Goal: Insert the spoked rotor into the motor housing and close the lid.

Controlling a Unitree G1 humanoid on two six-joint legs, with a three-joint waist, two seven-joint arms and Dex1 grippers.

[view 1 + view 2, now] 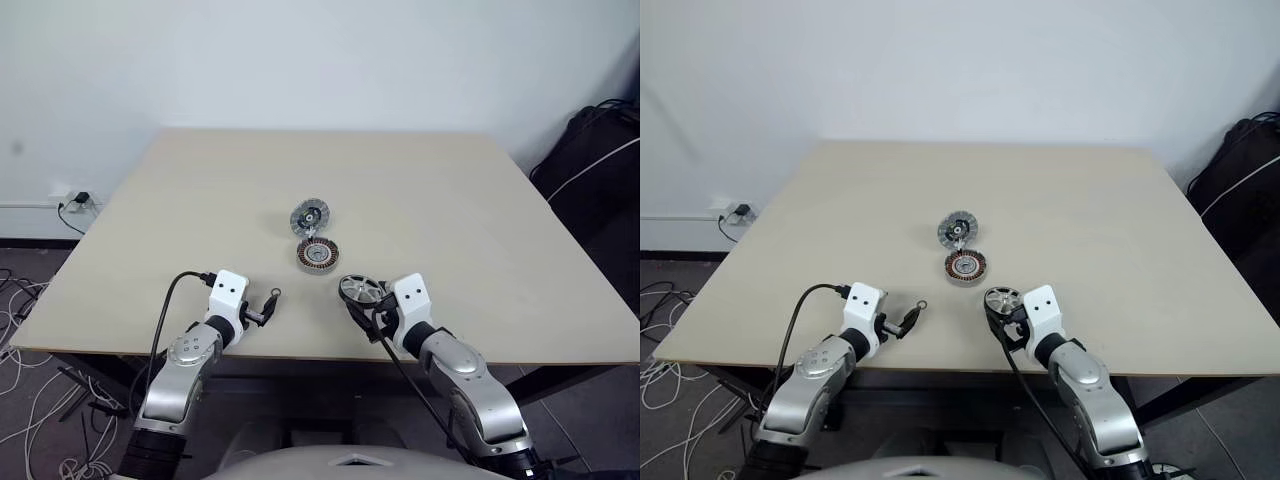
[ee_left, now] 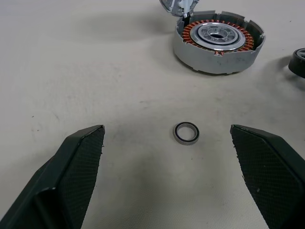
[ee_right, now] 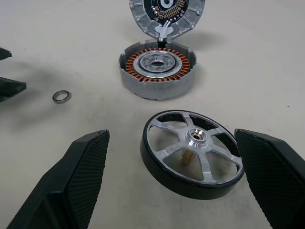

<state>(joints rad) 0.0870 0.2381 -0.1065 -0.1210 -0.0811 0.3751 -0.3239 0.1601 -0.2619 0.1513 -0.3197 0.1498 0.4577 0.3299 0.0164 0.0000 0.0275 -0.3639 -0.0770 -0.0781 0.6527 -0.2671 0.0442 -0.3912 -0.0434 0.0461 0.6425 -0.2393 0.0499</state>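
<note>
Right gripper point(image 3: 169, 181): black fingers standing wide, gripping nothing, flanking silvery spoked rotor with dark rim point(image 3: 193, 152) lying on beige table point(image 1: 200, 200).
Left gripper point(image 2: 167, 176): spread wide, empty, facing small dark ring point(image 2: 186, 132).
Round grey motor housing with copper windings point(image 3: 157, 69) sitting just beyond rotor; ribbed silver-grey lid point(image 3: 167, 14) tilting open behind it.
Risk: off-centre closing likely tipping rotor, jamming insertion.

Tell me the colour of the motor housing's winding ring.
Copper-orange, on the motor housing; clearest in the right wrist view.
</note>
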